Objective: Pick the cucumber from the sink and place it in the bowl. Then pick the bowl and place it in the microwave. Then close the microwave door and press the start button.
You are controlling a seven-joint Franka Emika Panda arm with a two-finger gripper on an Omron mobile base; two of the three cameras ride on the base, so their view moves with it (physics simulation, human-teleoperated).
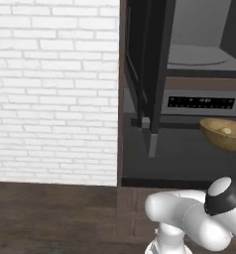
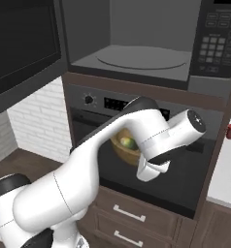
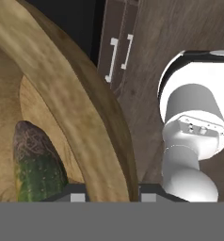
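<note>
Now tool [image 3: 109,190] clamped on bowl [image 3: 81,108] rim, cucumber [image 3: 36,164] inside, microwave [image 2: 137,43] open

Wooden bowl [image 3: 85,117]; rough cucumber [image 3: 36,172]

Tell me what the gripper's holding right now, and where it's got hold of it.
The gripper holds the wooden bowl by its rim, one finger inside, one outside. The cucumber lies in the bowl.
</note>
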